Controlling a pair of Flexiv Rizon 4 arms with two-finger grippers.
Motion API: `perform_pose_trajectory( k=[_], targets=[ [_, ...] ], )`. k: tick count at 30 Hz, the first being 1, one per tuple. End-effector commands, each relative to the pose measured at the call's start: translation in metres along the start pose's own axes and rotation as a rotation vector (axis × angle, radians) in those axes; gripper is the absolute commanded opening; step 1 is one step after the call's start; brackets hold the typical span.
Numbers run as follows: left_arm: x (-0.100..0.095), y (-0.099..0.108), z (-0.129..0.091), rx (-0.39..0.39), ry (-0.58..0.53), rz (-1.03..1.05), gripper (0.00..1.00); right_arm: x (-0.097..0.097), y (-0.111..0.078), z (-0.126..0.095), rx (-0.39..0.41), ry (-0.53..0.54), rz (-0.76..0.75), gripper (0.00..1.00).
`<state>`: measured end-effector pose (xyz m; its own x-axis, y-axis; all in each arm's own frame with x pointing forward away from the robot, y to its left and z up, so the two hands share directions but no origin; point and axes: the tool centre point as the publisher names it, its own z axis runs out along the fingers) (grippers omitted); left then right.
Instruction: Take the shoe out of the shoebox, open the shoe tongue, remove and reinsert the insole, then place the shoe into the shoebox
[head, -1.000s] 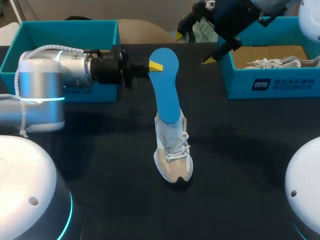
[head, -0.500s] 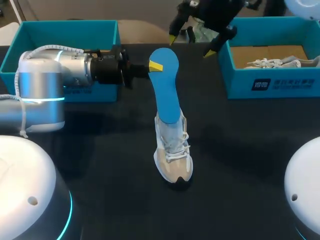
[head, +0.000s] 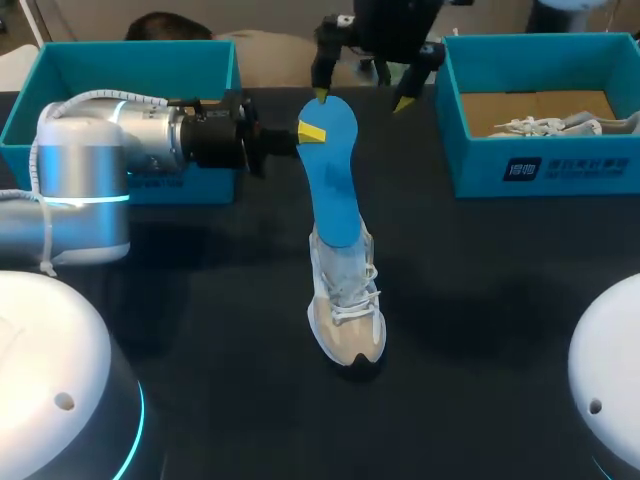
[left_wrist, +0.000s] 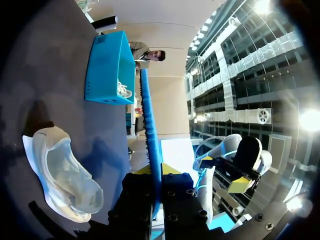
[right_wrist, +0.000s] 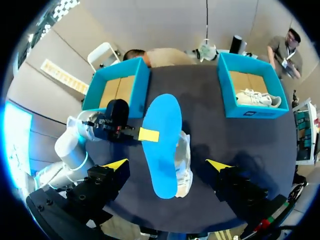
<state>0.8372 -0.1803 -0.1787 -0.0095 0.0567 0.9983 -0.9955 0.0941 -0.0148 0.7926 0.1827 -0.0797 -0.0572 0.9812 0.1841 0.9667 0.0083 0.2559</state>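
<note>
My left end effector (head: 305, 132) is clamped on the blue insole (head: 332, 180) near its upper end, held in the air clear of the shoe (head: 345, 310) mid-tabletop (head: 480, 300), and my right end effector (head: 360, 99) hangs spread open at the insole's 12 o'clock; I'd worry a careless descent knocks the insole loose or topples the shoe.

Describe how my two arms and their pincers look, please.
The left arm is a thick silver-white cylinder with a glowing cyan ring and a white cable looped over it; its wrist is black. The left pincer and the right pincer are both black with bright yellow pointed tips.
</note>
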Motion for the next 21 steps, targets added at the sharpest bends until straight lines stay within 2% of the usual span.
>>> perform_pose_trajectory(
  k=[1,14,21],
  targets=[
    [0.001,0.001,0.0,0.003,-0.003,0.0,0.0,0.012,0.001,0.006,0.005,-0.116,-0.016,1.0],
    [0.001,0.001,0.0,0.003,-0.003,0.0,0.0,0.025,-0.002,0.021,0.043,-0.208,-0.036,1.0],
    [0.001,0.001,0.0,0.003,-0.003,0.0,0.0,0.022,-0.005,0.028,0.04,-0.18,-0.03,1.0]
  ],
)
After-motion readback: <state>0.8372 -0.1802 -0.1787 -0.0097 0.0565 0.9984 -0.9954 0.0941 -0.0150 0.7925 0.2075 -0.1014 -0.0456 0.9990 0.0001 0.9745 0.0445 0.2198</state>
